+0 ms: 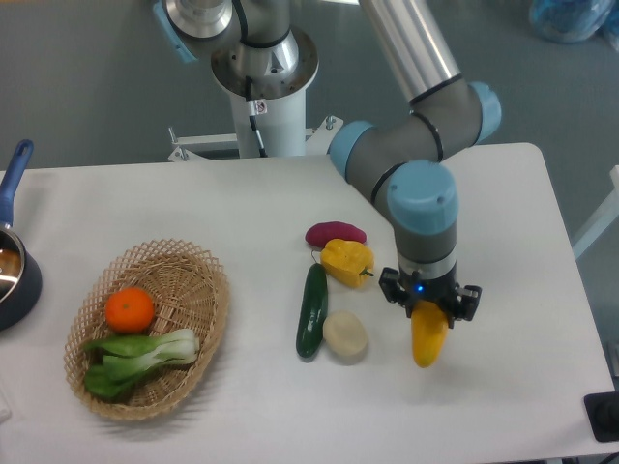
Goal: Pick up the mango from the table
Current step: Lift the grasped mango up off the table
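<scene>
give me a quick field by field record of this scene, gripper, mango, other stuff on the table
gripper: gripper pointing down, shut on the mango
mango: mango hangs lengthwise from the gripper; cannot tell if its tip touches the table
beside mango: potato, cucumber, yellow bell pepper, purple sweet potato
basket: wicker basket at left, holding an orange and bok choy
left edge: dark pot with blue handle, partly out of frame
</scene>
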Controlling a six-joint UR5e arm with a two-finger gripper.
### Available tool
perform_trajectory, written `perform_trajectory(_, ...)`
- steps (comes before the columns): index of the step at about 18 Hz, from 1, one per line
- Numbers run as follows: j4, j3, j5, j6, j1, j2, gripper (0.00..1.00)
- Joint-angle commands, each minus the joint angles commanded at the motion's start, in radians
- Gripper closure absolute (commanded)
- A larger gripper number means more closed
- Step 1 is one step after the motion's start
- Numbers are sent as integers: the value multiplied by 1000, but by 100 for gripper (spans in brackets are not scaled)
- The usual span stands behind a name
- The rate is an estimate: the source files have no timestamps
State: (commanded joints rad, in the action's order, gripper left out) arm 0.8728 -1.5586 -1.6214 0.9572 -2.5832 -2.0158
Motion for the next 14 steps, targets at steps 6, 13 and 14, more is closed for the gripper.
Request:
perform_trajectory(6, 213, 104, -3, 75, -2, 3, 36)
perform_trajectory(13, 215, 115, 25, 94, -25, 15, 34)
perform_trajectory(14, 215, 114, 26, 94, -25, 22, 34)
